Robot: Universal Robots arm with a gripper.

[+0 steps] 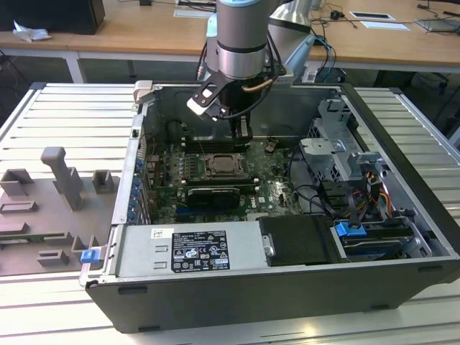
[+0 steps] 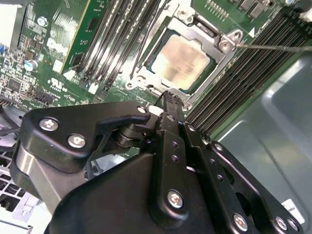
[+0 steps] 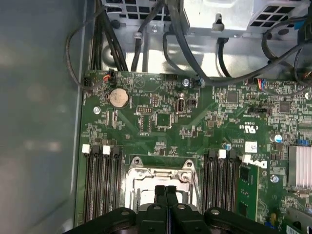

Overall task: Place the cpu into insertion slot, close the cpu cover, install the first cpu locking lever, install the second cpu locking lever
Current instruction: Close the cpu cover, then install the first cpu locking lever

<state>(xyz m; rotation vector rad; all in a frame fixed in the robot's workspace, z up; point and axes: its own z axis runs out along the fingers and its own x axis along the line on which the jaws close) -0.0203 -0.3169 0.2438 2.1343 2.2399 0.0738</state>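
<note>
Inside an open black computer case point(image 1: 287, 302) on a ribbed metal tabletop point(image 1: 57, 108): black two-finger end effector point(image 1: 241, 133) hanging from the grey arm point(image 1: 241, 36), poised just above the small square insertion slot point(image 1: 224, 167) of the green motherboard point(image 3: 161, 122). Closed, in both wrist views, with fingertips point(image 3: 160, 192) pressed flat against each other and nothing gripped between them. Tip right at one edge of the slot in the second wrist view; touching or not, cannot tell. Flat square cpu with a pale silvery-beige top point(image 2: 185, 56) seated in the slot, showing through the large square window of the thin silvery metal cpu cover point(image 2: 185, 24), itself lying flat over the slot. Thin metal lever rod point(image 2: 273, 48) leading away from one corner of the slot across long black memory slots point(image 3: 102, 180); latched or free, cannot tell. More of those memory slots flanking the insertion slot on two opposite sides. Long black graphics card point(image 1: 212, 195) just beside the slot. Round silver coin battery point(image 3: 118, 97) on the same board, well apart from the slot. Grey labelled power supply box point(image 1: 190, 251) beyond the graphics card, away from the slot. Grey moulded fixture block point(image 1: 65, 180) far from the slot, outside the case.
</note>
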